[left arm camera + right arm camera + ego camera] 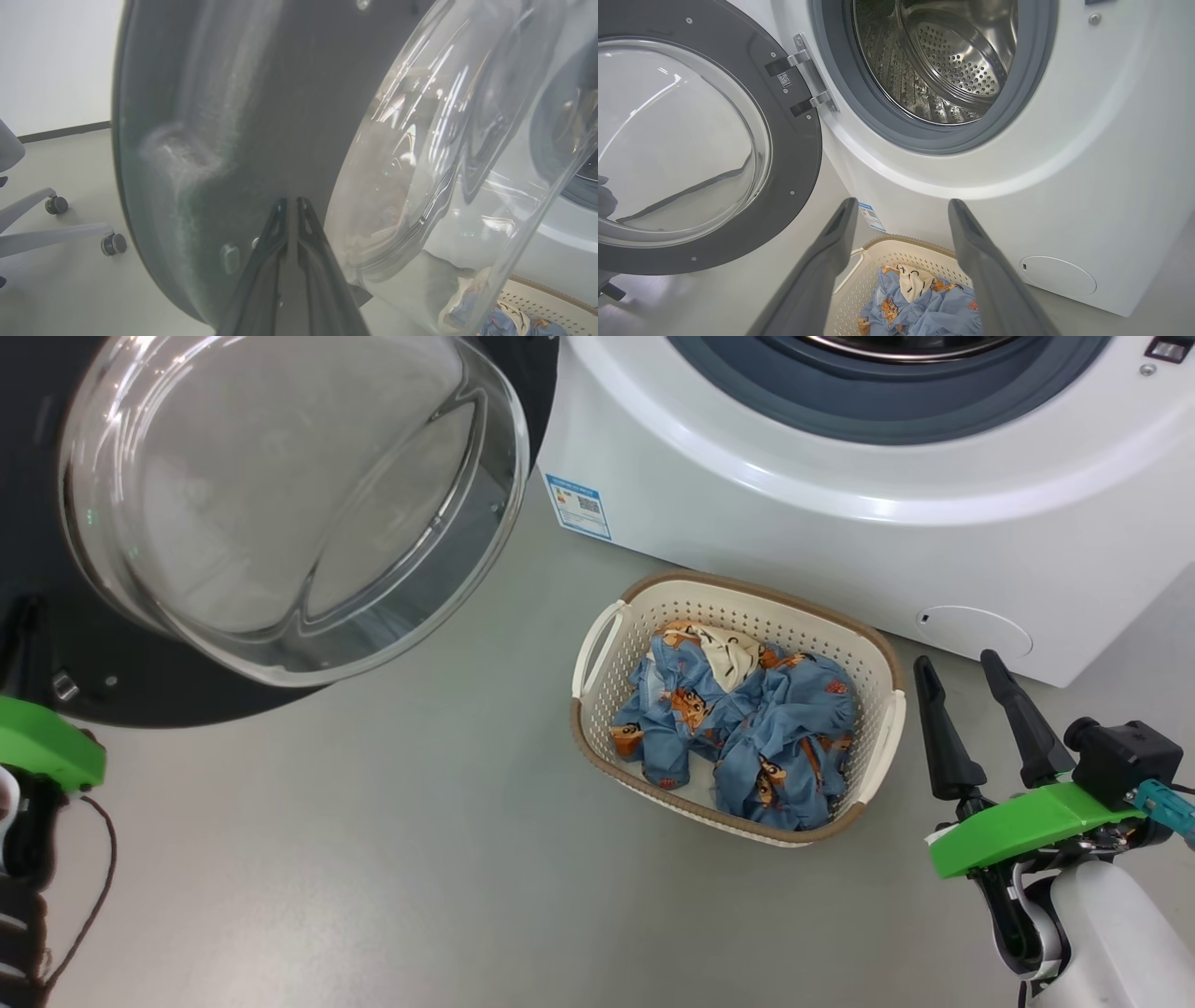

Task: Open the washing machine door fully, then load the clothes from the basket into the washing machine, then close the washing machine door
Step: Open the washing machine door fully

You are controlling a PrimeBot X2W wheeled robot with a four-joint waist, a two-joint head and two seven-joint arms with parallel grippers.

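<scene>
The washing machine point(840, 523) stands at the back with its steel drum point(952, 60) exposed. The washing machine door point(140, 691) is swung open to the left, its clear glass bowl point(289, 495) bulging outward. My left gripper point(292, 201) is shut on nothing, its tips at the door's dark inner face point(243, 116) beside the bowl. The basket point(873, 644) sits on the floor before the machine, holding the crumpled blue clothes point(747, 728). My right gripper point(956, 661) hovers open just right of the basket, nothing between its fingers. In the right wrist view the basket point(896, 247) and clothes point(924, 308) lie between the fingers.
An office chair's base with castors point(114, 243) stands on the floor left of the door. A blue label sticker point(579, 506) and a round white cap point(976, 633) mark the machine's lower front. Grey floor point(373, 859) spreads between door and basket.
</scene>
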